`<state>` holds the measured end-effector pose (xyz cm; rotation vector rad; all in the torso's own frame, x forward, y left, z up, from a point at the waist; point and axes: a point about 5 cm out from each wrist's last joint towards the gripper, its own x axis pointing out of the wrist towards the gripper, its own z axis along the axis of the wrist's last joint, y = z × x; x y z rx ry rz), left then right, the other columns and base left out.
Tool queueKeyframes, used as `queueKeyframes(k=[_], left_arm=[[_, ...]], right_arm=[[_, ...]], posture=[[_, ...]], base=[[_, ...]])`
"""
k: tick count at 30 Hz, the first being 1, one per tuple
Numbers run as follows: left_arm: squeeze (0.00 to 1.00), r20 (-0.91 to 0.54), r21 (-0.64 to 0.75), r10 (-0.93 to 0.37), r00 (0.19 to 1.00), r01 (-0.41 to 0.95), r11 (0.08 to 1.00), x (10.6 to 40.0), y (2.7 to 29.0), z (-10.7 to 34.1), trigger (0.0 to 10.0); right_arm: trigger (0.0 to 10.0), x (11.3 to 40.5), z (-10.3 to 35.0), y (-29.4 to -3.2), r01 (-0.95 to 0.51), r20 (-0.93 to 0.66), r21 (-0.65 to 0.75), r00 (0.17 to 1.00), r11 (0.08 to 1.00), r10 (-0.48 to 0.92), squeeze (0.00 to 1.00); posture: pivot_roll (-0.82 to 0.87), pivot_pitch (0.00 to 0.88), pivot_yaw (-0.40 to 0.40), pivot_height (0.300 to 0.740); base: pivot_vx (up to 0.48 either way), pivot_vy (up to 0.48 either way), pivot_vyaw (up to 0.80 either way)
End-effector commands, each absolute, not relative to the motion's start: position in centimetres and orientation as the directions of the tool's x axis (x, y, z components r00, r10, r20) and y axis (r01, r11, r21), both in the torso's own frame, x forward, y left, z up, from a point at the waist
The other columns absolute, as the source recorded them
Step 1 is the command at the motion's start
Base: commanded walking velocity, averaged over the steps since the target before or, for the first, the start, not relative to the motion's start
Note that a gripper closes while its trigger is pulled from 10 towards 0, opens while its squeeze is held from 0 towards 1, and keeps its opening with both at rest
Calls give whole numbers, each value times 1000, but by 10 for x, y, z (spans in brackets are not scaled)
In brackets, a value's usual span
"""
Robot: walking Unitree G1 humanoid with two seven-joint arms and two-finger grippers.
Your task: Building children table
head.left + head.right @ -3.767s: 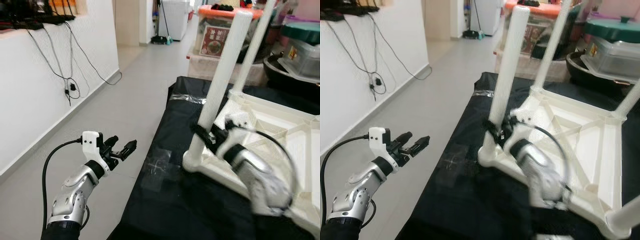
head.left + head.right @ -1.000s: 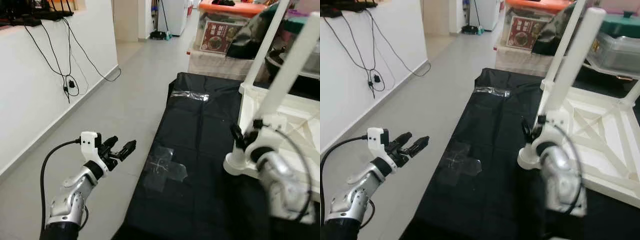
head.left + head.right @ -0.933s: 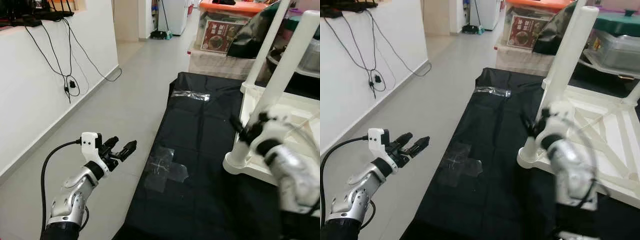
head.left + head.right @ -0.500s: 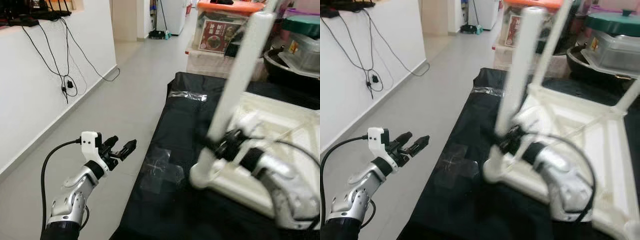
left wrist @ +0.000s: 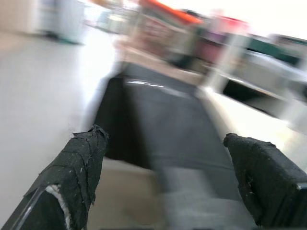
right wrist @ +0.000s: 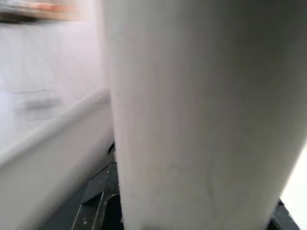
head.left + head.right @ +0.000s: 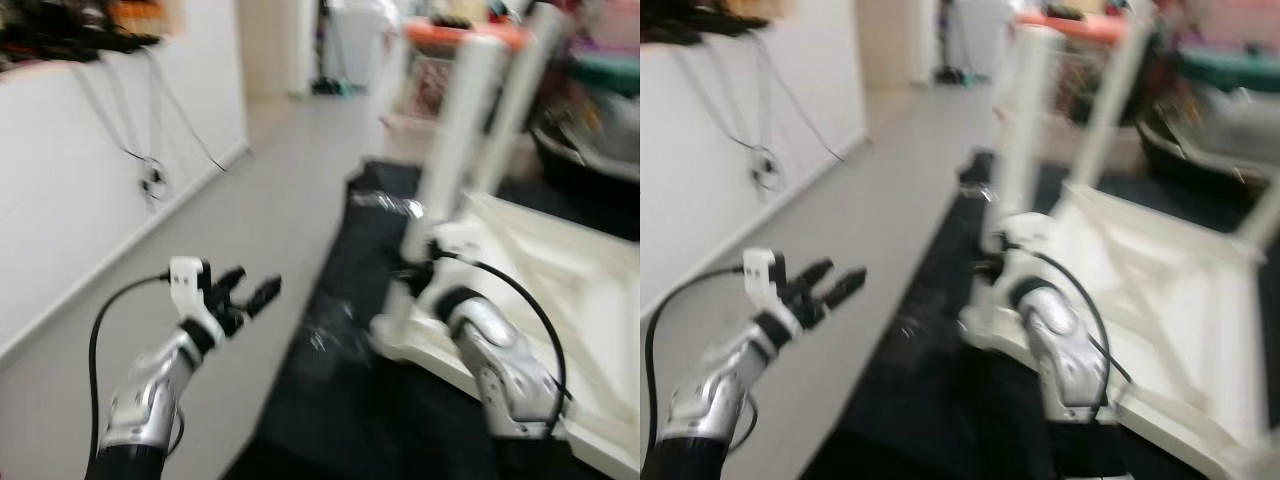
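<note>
A white plastic children's table [image 7: 560,260] lies upside down on a black sheet [image 7: 350,390], its legs pointing up. My right gripper [image 7: 415,272] is shut on the near-left table leg [image 7: 455,140] just above its base. That leg [image 6: 192,110] stands close between the dark fingers [image 6: 98,199] in the right wrist view. A second leg [image 7: 515,90] rises behind it. My left gripper [image 7: 248,293] hangs open over the grey floor, well left of the sheet, with nothing between its fingers [image 5: 81,158]. The picture is blurred by motion.
A white wall [image 7: 70,190] with dangling cables runs along the left. Stacked storage boxes, one with an orange lid [image 7: 455,30], stand behind the table. A clear tape patch [image 7: 325,335] marks the sheet near its left edge. Grey floor [image 7: 260,190] stretches toward the far doorway.
Over the last second the table's corner slid left across the black sheet with my right gripper on its leg. The camera shook and blurred. The left arm stayed put.
</note>
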<state>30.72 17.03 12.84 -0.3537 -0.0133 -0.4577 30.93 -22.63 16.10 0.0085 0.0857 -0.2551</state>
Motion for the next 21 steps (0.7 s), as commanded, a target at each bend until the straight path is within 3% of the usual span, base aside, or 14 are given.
queueKeyframes(k=[1,3,7,8,9,10,14,15,18,21], left_arm=[[0,75,-333,-423,903,423,843,307,174,126,10000],[0,74,-332,-423,903,422,843,306,175,126,10000],[0,73,-331,-424,903,423,844,306,176,126,10000],[0,72,-329,-424,903,423,844,306,176,126,10000],[0,72,-329,-424,903,423,844,306,176,126,10000],[0,71,-328,-423,903,422,845,306,176,126,10000],[0,70,-328,-421,904,420,846,306,176,125,10000],[0,70,-328,-421,904,420,846,306,176,125,10000],[0,70,-328,-422,904,421,846,307,176,125,10000],[0,70,-332,-428,901,425,842,308,174,125,10000]], right_arm=[[0,267,90,-276,577,-410,-180,692,797,-594,0],[0,256,89,-280,614,-411,-209,651,761,-638,0],[196,256,96,-268,542,-414,-206,706,815,-575,0],[10000,262,103,-256,464,-404,-176,770,868,-494,0],[10000,262,103,-256,464,-404,-176,770,868,-494,0],[10000,270,118,-238,368,-336,-103,862,924,-380,1000],[10000,281,140,-215,214,-225,-22,951,977,-214,1000],[10000,287,147,-210,169,-192,17,968,985,-163,0],[10000,293,153,-206,99,-169,69,982,993,-86,0],[10000,300,165,-223,-62,-53,81,996,995,67,0]], posture=[[-101,0,-60,740],[-112,0,-51,740],[-111,0,-51,740],[-106,0,-55,740],[-106,0,-55,740],[-104,0,-54,740],[-104,0,-54,740],[-107,0,-51,740],[-107,0,-51,740],[-105,0,-52,740]], base=[[0,0,0],[0,0,0],[0,0,0],[0,0,0],[0,0,0],[0,0,0],[0,0,0],[0,0,0],[0,0,0],[0,0,0]])
